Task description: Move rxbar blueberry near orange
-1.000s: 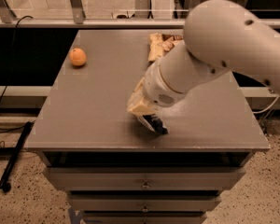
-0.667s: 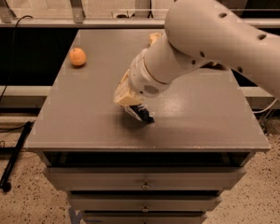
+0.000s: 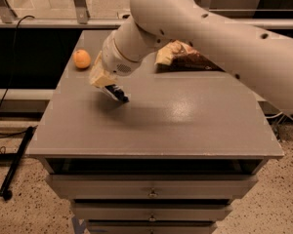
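Leftward and away across the counter is where my hand is travelling since a second ago. It is clamping the rxbar blueberry, which is hanging just below it and seemingly clear of the surface. The orange is sitting near, beyond and left of my hand. I am judging the pickup done, with the last stretch and the set-down remaining.
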Tool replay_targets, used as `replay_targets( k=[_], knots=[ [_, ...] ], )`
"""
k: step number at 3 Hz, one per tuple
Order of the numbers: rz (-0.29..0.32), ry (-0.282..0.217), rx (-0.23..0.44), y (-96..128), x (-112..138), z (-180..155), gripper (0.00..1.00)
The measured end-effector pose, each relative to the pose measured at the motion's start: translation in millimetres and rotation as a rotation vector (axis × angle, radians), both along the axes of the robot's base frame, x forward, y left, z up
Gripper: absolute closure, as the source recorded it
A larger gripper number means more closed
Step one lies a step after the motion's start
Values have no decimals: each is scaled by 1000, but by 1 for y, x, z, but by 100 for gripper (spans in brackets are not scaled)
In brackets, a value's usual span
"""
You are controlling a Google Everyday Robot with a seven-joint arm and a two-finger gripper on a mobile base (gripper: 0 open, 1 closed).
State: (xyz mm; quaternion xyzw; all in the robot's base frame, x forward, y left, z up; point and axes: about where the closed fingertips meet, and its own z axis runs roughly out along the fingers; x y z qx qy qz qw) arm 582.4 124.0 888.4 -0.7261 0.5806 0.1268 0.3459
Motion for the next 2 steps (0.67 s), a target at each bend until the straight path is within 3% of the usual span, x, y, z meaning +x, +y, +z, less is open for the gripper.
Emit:
replay_targets(
  k=[1,2],
  knots=[
    [49,-37,10,33,32,6,100],
    [58,-49,-4,49,59,0,100]
  ],
)
